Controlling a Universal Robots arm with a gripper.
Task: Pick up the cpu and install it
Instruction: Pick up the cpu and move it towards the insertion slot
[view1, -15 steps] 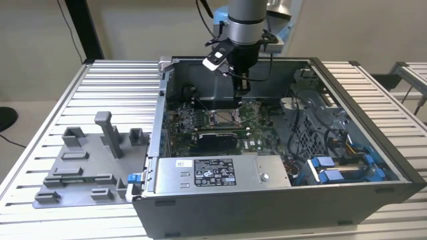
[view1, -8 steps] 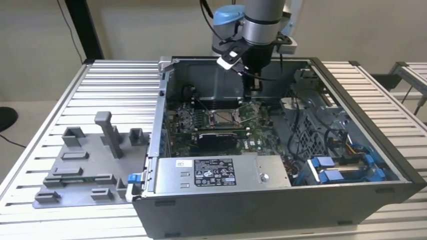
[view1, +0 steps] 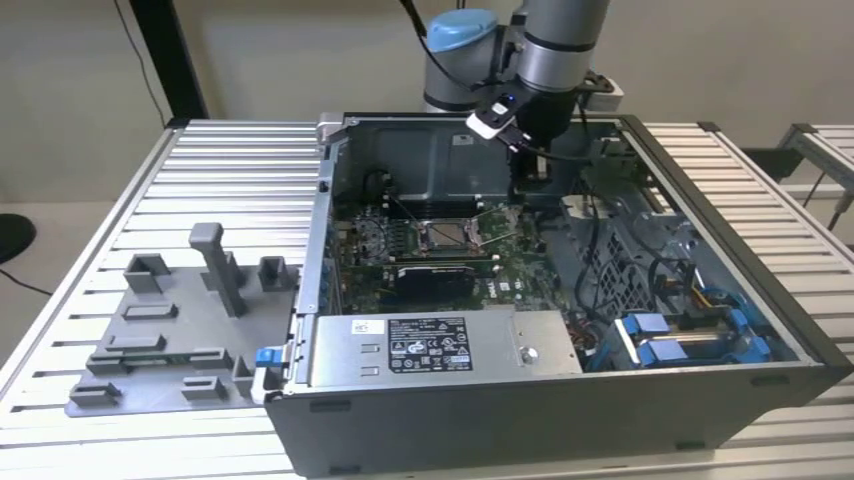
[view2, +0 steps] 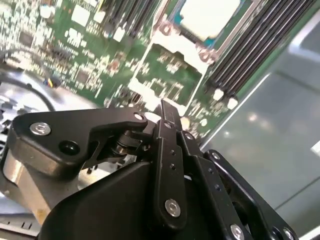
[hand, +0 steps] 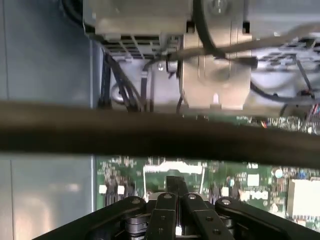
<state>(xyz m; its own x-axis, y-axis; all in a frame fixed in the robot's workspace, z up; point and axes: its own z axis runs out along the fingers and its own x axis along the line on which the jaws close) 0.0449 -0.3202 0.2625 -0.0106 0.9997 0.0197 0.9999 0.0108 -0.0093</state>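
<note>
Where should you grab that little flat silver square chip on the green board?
Probably by two opposite edges of the flat silver square chip, coming straight down from above: it lies flat, face up, with the metal socket frame close around it.

A robotics lab or workshop: an industrial arm (view1: 554, 45) over a slatted aluminium desk (view1: 227, 170) that carries an open computer case (view1: 727, 235) and grey fixture blocks (view1: 167, 325)

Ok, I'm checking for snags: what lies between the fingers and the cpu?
In the second wrist view, a stretch of green circuit board with small flat parts lies between the fingers and the cpu.
</note>
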